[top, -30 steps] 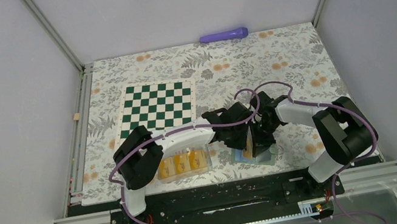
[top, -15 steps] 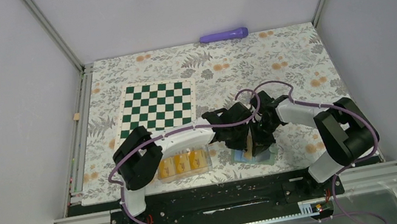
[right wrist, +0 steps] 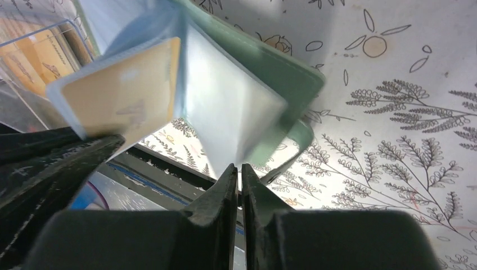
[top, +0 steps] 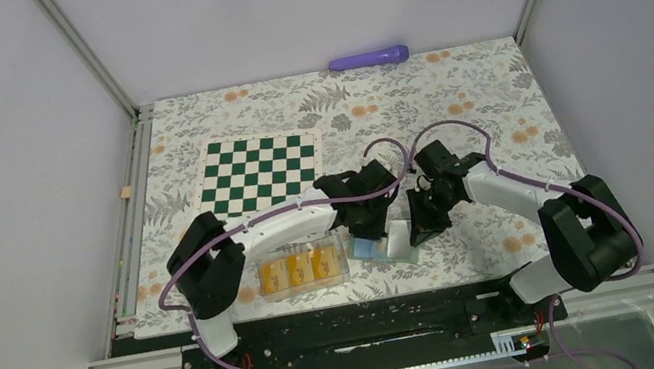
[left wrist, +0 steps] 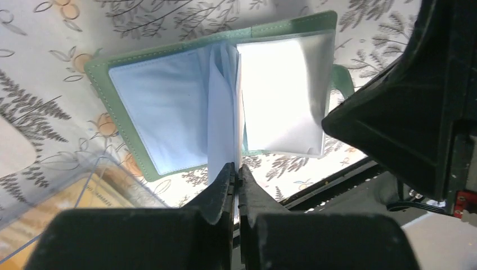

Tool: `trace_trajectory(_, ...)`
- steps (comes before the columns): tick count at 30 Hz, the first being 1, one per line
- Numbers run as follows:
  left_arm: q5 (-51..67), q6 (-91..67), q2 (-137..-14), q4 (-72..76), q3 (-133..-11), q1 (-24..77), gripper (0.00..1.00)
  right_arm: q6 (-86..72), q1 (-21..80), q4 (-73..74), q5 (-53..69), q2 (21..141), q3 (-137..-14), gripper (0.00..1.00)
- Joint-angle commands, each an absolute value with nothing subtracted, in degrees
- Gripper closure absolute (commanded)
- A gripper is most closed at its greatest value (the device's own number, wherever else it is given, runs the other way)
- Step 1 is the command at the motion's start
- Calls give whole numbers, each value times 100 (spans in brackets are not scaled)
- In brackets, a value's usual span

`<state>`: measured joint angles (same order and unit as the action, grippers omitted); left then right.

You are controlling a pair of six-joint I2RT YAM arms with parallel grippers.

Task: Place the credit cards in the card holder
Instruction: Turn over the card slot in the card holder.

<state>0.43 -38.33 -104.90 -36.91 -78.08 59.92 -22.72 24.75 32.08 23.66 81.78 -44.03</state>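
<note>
1. Card holder [top: 383, 246] lies open, inside up, on the floral tablecloth [top: 492, 105]. It is near the table's near edge, just right of the clear box [top: 302, 268], with both grippers at it.
2. In the top view the open holder's long axis runs left–right, slightly skewed. The spine crosses it, roughly far-to-near.
3. The green cover is down. The left half shows light blue lining and the right half a clear pocket.
4. Snap tab [left wrist: 343, 79] sticks out of the right-hand short end, on the right arm's side.
5. Clear sleeve leaves stand up from the spine, fanned rather than flat.
6. Left gripper [left wrist: 237, 171]: fingers pressed together, pinching the free edge of an upright leaf.
7. One credit card [right wrist: 124, 95] sits inside a raised sleeve, with the left arm's dark fingers just under it.
8. That card's orange-yellow face is toward the right wrist camera, and its long axis there slants from lower left to upper right. No stripe is visible on this face.
9. Right gripper [right wrist: 239, 171]: fingers nearly together, only a thin slit between them. The tips are at the lower corner of the clear right-half pocket; cannot tell if anything is pinched.
10. More credit cards [top: 303, 270] are in the clear box, three side by side in a left–right row. Their faces are too small to read.
11. Chessboard mat [top: 260, 171] is to the far left of the holder, well apart from it.
12. Purple object [top: 369, 58] lies at the far edge, long axis left–right.
</note>
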Motion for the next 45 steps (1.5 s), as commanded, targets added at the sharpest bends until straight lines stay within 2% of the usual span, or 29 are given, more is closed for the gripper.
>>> trace_trajectory(1,-302,-3711,-10414,-4218,-8159,5993,100,-2270,2527,3016,2429,8465,-4396,88)
trace_trajectory(4,-188,-3745,-10618,-4219,-8259,6017,100,-2293,2529,2730,2567,8755,-4306,89)
trace_trajectory(7,-84,-3757,-10794,-4175,-8370,6065,90,-2307,2528,2564,2615,8894,-4249,90)
trace_trajectory(11,81,-3801,-10893,-4072,-8517,6146,70,-2311,2531,2489,2596,8936,-4196,90)
trace_trajectory(14,288,-3837,-10895,-3925,-8540,6180,65,-2319,2531,2459,2615,8952,-4143,90)
trace_trajectory(22,708,-3921,-10905,-3461,-8424,6193,59,-2357,2524,2562,2596,8684,-4100,90)
trace_trajectory(32,299,-3892,-10613,-3431,-7964,6055,50,-2256,2531,3173,2144,8123,-4299,81)
trace_trajectory(39,757,-3972,-9798,-2401,-6984,5703,48,-2194,2621,3406,2040,8071,-4535,78)
trace_trajectory(45,1179,-4141,-8638,-1287,-5965,5374,46,-2416,2973,3442,2117,8108,-4841,77)
